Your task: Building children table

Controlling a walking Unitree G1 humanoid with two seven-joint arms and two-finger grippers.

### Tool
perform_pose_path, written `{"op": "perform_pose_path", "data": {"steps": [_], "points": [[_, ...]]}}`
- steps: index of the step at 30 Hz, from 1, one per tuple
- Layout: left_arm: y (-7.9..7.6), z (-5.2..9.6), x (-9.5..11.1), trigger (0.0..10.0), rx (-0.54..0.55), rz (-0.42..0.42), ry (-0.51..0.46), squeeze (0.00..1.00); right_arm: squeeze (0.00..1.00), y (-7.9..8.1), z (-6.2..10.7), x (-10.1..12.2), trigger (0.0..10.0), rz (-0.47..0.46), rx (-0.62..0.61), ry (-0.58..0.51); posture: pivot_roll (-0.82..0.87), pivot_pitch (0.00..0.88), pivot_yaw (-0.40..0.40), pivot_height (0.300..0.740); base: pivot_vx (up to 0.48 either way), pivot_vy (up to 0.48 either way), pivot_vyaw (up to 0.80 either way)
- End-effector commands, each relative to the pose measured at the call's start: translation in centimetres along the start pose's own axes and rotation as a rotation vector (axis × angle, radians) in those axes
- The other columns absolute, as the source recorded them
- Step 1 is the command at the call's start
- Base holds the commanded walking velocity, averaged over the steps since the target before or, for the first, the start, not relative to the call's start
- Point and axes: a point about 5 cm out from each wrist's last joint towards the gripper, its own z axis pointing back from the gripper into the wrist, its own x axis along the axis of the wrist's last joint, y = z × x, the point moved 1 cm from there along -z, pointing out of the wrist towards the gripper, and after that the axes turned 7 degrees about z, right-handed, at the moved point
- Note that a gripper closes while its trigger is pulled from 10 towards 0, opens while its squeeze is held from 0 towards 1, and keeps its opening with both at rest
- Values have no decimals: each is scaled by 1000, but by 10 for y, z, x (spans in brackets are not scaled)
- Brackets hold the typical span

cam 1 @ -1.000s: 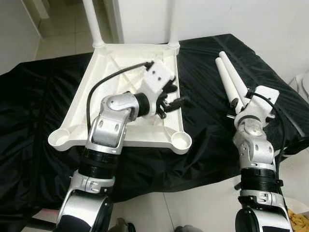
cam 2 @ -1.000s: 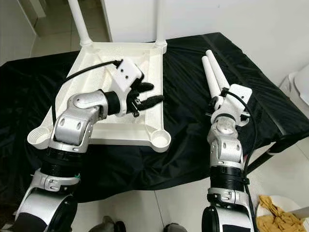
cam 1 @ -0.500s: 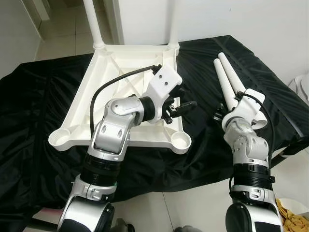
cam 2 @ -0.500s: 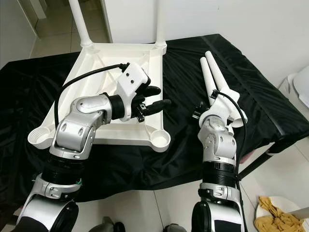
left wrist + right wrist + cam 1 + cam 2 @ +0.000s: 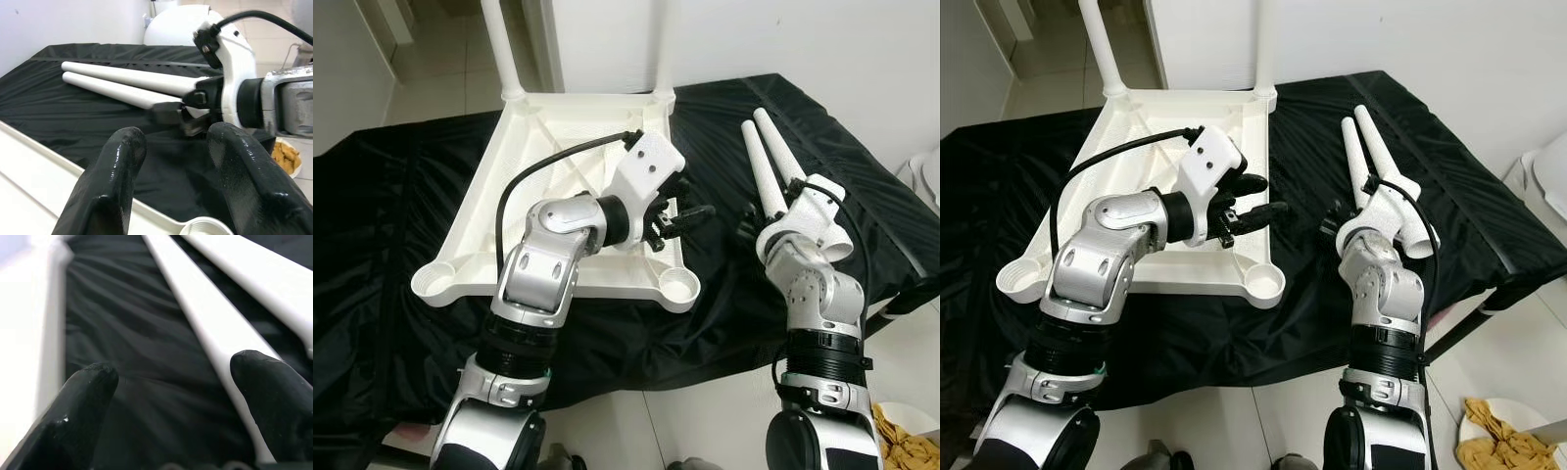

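So there's one upside-down white tabletop [image 5: 558,147] with two legs [image 5: 499,44] already stuck in, two loose legs [image 5: 773,162], one black cloth [image 5: 391,225].

Home interior: tiled floor [image 5: 440,59], white walls [image 5: 822,39], black cloth [image 5: 372,215] covering work surface.

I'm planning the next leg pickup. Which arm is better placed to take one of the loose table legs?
Right. The right gripper, open, sits beside the two loose legs on the black cloth; the left gripper hovers over the upturned tabletop.
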Motion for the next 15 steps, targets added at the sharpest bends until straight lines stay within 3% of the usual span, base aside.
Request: {"op": "perform_pose_path", "data": {"steps": [1,4,6,10,12,15], "points": [[3,-2,1,10000,95,11,-10,0,0,16,5,18,10000,-6,118,-84,-153,30,48,740,0,0,0],[2,-3,1,10000,93,11,-11,0,0,20,7,21,10000,5,156,-104,-153,30,49,740,0,0,0],[-1,-5,2,10000,86,13,-18,0,0,33,15,26,10000,-13,277,-128,-151,31,46,740,0,0,0],[-2,-6,4,10000,84,17,-25,0,0,36,21,33,10000,-48,314,-166,-147,33,45,740,0,0,0],[-1,-6,5,10000,91,22,-30,0,0,25,16,35,10000,-20,187,-169,-149,35,45,740,0,0,0],[-1,-6,5,10000,96,22,-31,0,0,18,13,35,10000,3,110,-169,-151,37,46,740,0,0,0]]}}
